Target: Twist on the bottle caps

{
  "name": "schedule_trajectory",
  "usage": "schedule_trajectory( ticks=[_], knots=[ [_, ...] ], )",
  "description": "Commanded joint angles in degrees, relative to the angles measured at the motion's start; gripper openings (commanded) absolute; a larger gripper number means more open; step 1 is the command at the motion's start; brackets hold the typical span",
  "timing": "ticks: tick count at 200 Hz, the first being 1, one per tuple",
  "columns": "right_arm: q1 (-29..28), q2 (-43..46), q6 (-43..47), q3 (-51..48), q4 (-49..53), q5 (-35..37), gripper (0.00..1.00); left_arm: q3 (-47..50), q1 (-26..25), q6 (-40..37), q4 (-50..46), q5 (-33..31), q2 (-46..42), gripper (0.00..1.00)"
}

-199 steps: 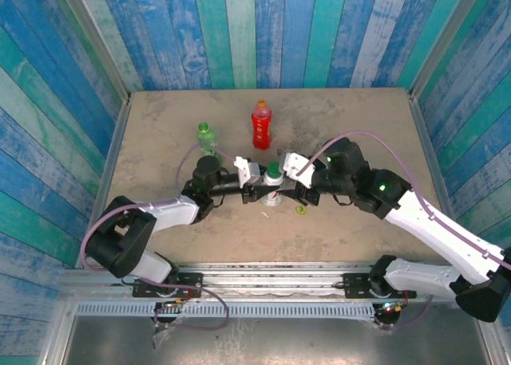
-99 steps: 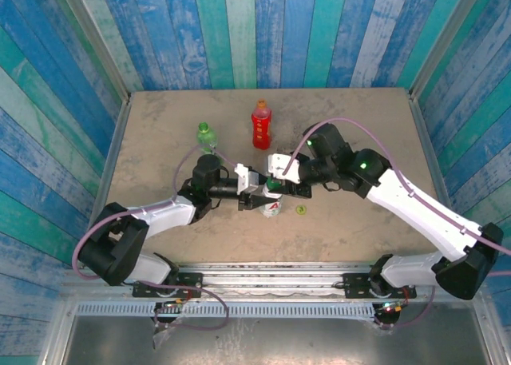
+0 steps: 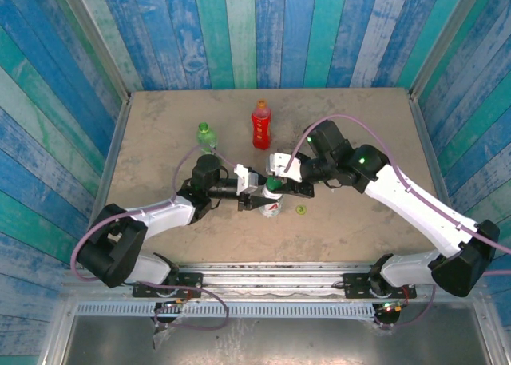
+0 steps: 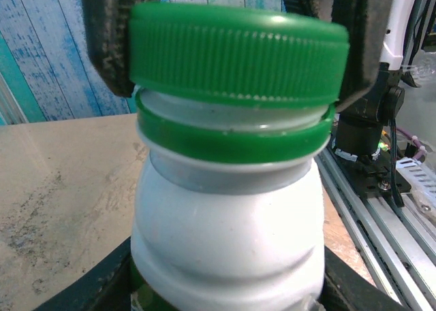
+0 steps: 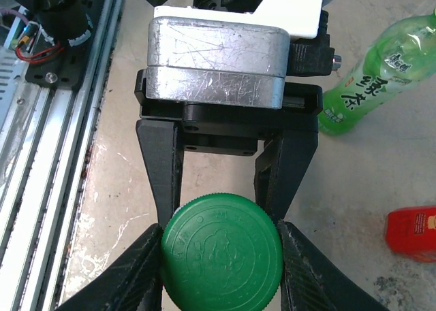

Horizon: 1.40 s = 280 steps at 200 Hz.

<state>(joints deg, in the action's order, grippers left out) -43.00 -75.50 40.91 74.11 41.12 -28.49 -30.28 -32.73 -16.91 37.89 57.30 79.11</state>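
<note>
A lab robot test cell: a stone-look tabletop (image 3: 160, 125) boxed by blue-green plank walls (image 3: 263, 29), aluminium rail (image 3: 271, 273) in front.

The top camera looks down from behind over the whole table (image 3: 160, 125), while both wrist cameras crowd the dark green cap (image 4: 238, 52), left from the side, right from above.

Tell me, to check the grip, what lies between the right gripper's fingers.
The dark green cap, atop the white bottle, touching both fingers, in the right wrist view.
</note>
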Motion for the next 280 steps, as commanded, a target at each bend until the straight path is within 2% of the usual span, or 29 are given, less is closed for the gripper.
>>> schedule_trajectory(
  ticks=[1, 21, 42, 61, 79, 103, 126, 142, 153, 160, 175, 190, 208, 232, 261, 280],
  knots=[
    [0.12, -1.27, -4.41, 1.74, 0.98, -2.28, 0.3, -1.4, -0.06, 0.72, 1.11, -1.82, -1.88, 0.52],
    [0.07, -2.4, -12.61, 2.36, 0.63, -0.45, 0.2, -1.18, -0.05, 2.56, 3.62, -8.18, -1.5, 0.52],
    [-0.78, -2.81, -23.61, 2.21, 0.14, 6.74, 0.01, -1.09, -0.06, 4.93, 7.3, -15.54, -0.41, 0.51],
    [-2.09, -2.46, -32.92, 0.17, -0.79, 14.45, 0.01, -1.42, -0.07, 6.78, 11.01, -20.37, 0.77, 0.51],
    [-3.63, -2.84, -42.96, -0.43, -0.65, 24.82, 0.0, -2.14, -0.62, 7.45, 12.49, -24.8, 1.91, 0.5],
    [-4.66, -4.73, -57.8, 1.22, 3.81, 34.02, 0.01, -2.51, -2.04, 7.57, 14.1, -30.33, 3.35, 0.49],
    [-6.03, -7.77, -67.46, 2.99, 6.4, 37.97, 0.0, -2.93, -3.12, 7.24, 14.69, -32.41, 4.91, 0.48],
    [-6.19, -9.21, -67.52, 4.41, 7.31, 37.7, 0.01, -2.67, -3.13, 7.85, 14.69, -31.81, 5.23, 0.48],
    [-6.08, -8.77, -65.57, 5.14, 7.29, 37.9, 0.04, -1.86, -2.77, 8.4, 15.27, -30.36, 5.01, 0.48],
    [-5.65, -7.9, -63.28, 5.36, 7.04, 36.91, 0.11, -1.65, -2.1, 9.22, 15.29, -28.35, 4.88, 0.49],
    [-4.67, -4.93, -55.46, 4.67, 4.89, 32.45, 0.36, -1.07, -0.52, 11.18, 15.84, -23.31, 5.13, 0.49],
    [-3.22, -1.61, -47.76, 3.34, 2.99, 26.41, 0.49, -0.77, 0.46, 11.86, 15.87, -18.03, 5.51, 0.49],
    [-1.92, 2.69, -41.99, 1.14, 0.69, 24.11, 0.55, -0.73, 1.04, 11.94, 15.29, -12.39, 5.49, 0.5],
    [1.39, 6.68, -40.27, -1.92, -3.68, 20.55, 0.55, -0.78, 1.56, 13.11, 15.81, -8.38, 5.68, 0.49],
    [2.4, 5.76, -41.63, -0.31, -3.76, 17.64, 0.56, -1.67, 1.99, 13.97, 15.2, -3.9, 6.05, 0.5],
    [2.39, 4.91, -37.95, 0.02, -3.66, 13.46, 0.58, -2.56, 2.06, 15.09, 15.13, 0.68, 6.73, 0.5]
  ],
)
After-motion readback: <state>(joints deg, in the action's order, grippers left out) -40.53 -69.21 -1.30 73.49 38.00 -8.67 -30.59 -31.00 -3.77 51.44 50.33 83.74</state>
